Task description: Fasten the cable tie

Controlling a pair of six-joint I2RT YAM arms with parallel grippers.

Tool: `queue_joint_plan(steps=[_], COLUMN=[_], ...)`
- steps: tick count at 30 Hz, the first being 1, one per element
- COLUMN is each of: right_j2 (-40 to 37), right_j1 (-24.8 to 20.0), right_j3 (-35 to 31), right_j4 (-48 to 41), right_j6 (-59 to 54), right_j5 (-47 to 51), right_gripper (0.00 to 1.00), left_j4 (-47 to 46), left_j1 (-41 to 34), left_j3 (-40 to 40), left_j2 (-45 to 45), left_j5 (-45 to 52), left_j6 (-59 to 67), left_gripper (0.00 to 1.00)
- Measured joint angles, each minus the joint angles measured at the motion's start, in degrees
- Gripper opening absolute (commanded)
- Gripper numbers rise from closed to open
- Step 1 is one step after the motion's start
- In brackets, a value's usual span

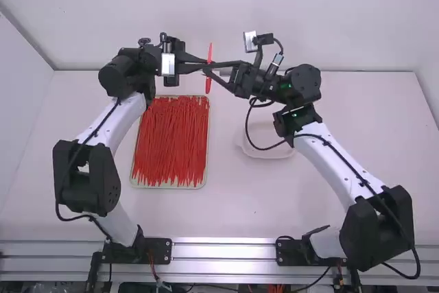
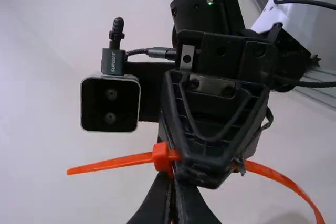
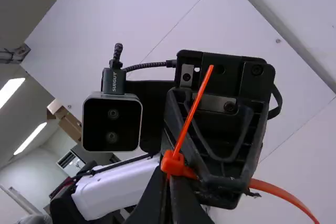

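Left hand (image 1: 197, 65) and right hand (image 1: 221, 75) both pinch one thin red plastic cable tie (image 1: 209, 65) in midair, twelve o'clock from the beige tray (image 1: 169, 186); I should draw its tail straight through the head.

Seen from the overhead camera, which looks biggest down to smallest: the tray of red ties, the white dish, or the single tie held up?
1. tray, clearly largest.
2. dish, partly covered.
3. held tie, smallest, even though it is raised nearer the camera.
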Motion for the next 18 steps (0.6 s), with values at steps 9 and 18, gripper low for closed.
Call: queue_joint_plan(steps=[9,18], right_j2=[-0.1,-1.9], right_j1=[-0.2,-2.8], right_j3=[0.0,0.7], right_j4=[1.1,1.9], right_j6=[-0.3,0.6], right_j5=[-1.0,-5.2], right_gripper=[0.38,0.99], left_j4=[-0.9,-0.8], left_j1=[0.0,1.0], left_j3=[-0.2,-1.2], left_j2=[0.0,0.7], left_j5=[-0.2,0.1], left_j6=[-1.8,-12.3], left_gripper=[0.01,0.02])
